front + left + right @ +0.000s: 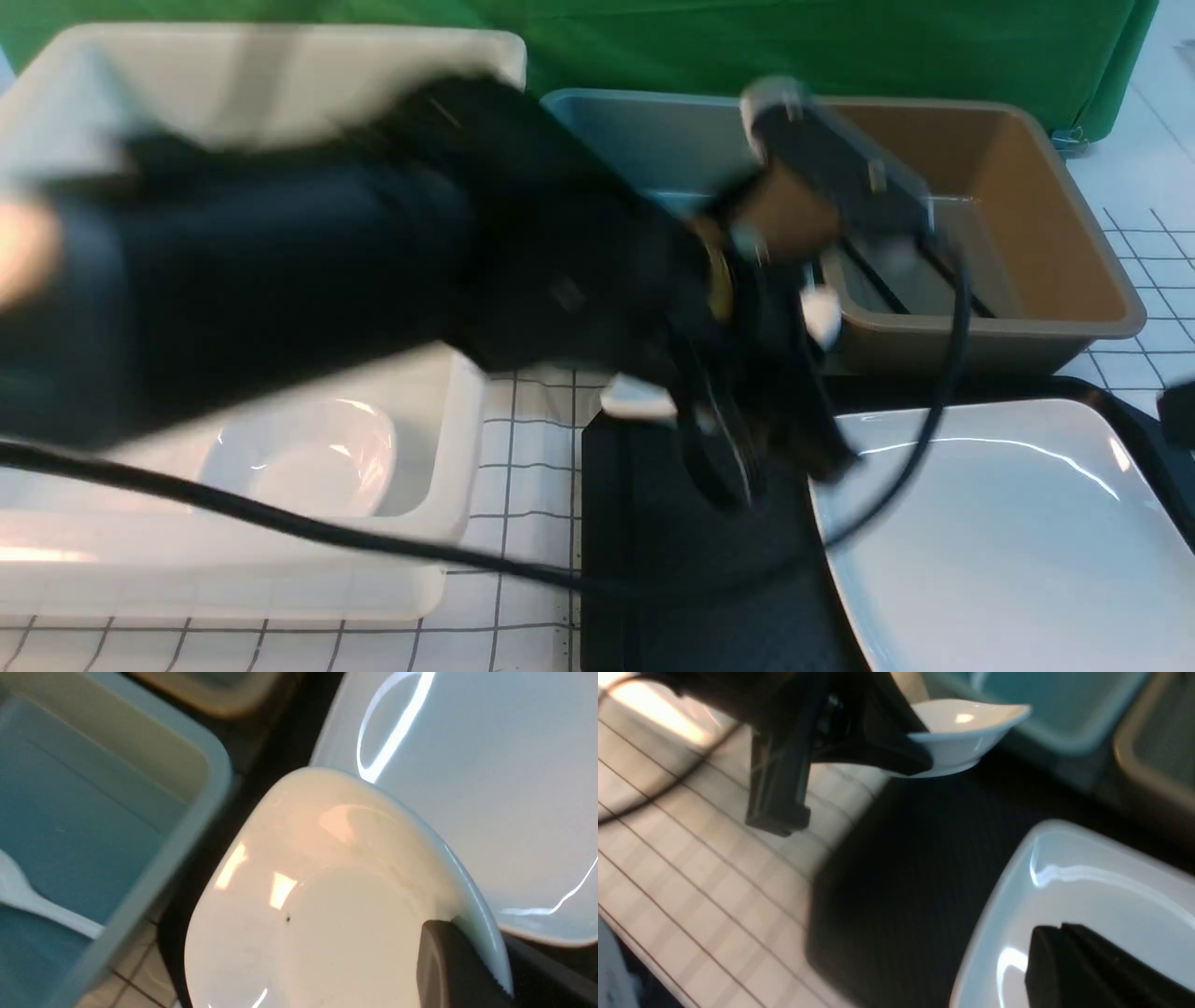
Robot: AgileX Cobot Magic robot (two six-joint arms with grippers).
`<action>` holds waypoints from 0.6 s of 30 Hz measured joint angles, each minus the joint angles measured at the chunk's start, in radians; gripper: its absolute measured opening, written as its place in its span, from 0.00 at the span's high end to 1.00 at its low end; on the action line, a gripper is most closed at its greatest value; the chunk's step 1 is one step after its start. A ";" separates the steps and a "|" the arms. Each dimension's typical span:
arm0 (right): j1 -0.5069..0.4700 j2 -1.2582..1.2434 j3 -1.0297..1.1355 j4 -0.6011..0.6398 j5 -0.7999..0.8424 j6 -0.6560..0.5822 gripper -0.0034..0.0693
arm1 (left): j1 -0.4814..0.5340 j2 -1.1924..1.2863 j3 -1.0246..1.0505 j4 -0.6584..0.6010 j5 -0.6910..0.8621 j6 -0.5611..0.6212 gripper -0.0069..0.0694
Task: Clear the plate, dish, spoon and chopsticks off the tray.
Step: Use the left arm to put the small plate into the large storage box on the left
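Observation:
My left gripper [738, 448] is shut on the rim of a small white shallow dish [327, 905] and holds it well above the far left corner of the black tray [672, 569]. One finger [448, 961] lies inside the dish. The dish also shows in the right wrist view [966, 732]. The large white plate [1008, 532] lies on the tray's right part. My right gripper [1062, 933] is shut and empty, above the plate [1087, 891]. The white spoon [37, 903] lies in the blue bin [154, 868]. Thin dark chopsticks [882, 285] lie in the brown bin.
A white bin [448, 401] at the left holds another small white dish [308, 457]. The blue bin [635, 140] and the brown bin [1027, 224] stand behind the tray. My blurred left arm [280, 271] and its cable [280, 527] cross the white bin.

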State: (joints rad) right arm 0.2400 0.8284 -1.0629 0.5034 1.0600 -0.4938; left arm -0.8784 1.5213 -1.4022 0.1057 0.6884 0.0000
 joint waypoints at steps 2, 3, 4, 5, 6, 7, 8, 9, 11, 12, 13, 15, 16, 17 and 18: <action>0.000 0.010 -0.030 0.070 -0.013 -0.039 0.96 | 0.029 -0.051 -0.027 0.003 0.014 -0.018 0.89; 0.001 0.035 -0.078 0.175 -0.016 -0.114 0.96 | 0.086 -0.123 -0.052 0.032 0.032 -0.035 0.89; 0.003 0.054 -0.094 0.226 -0.016 -0.144 0.96 | 0.109 -0.150 -0.058 0.052 0.041 -0.038 0.89; 0.009 0.070 -0.111 0.262 -0.016 -0.158 0.96 | 0.133 -0.162 -0.059 0.063 0.052 -0.040 0.89; 0.033 0.120 -0.157 0.333 -0.018 -0.201 0.96 | 0.206 -0.204 -0.060 0.105 0.101 -0.059 0.89; 0.052 0.140 -0.181 0.350 -0.019 -0.211 0.96 | 0.247 -0.213 -0.060 0.113 0.135 -0.063 0.89; 0.081 0.183 -0.210 0.370 -0.025 -0.221 0.96 | 0.300 -0.221 -0.060 0.125 0.184 -0.063 0.89; 0.116 0.221 -0.237 0.376 -0.030 -0.223 0.96 | 0.353 -0.222 -0.054 0.130 0.226 -0.061 0.89; 0.196 0.293 -0.290 0.366 -0.040 -0.217 0.96 | 0.452 -0.222 -0.013 0.135 0.263 -0.048 0.89; 0.231 0.325 -0.309 0.346 -0.047 -0.206 0.96 | 0.479 -0.221 0.015 0.135 0.263 -0.046 0.89; 0.266 0.363 -0.323 0.332 -0.057 -0.189 0.96 | 0.522 -0.220 0.048 0.135 0.245 -0.041 0.89; 0.351 0.430 -0.368 0.265 -0.086 -0.131 0.96 | 0.594 -0.215 0.155 0.135 0.159 -0.028 0.89; 0.357 0.441 -0.371 0.260 -0.089 -0.127 0.96 | 0.606 -0.214 0.165 0.135 0.138 -0.023 0.89; 0.400 0.481 -0.388 0.231 -0.111 -0.090 0.95 | 0.636 -0.203 0.257 0.133 0.060 0.009 0.89; 0.420 0.500 -0.392 0.223 -0.121 -0.079 0.95 | 0.644 -0.196 0.295 0.128 0.016 0.036 0.89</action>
State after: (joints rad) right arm 0.6600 1.3283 -1.4552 0.7261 0.9390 -0.5731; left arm -0.2344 1.3252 -1.1067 0.2333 0.7047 0.0358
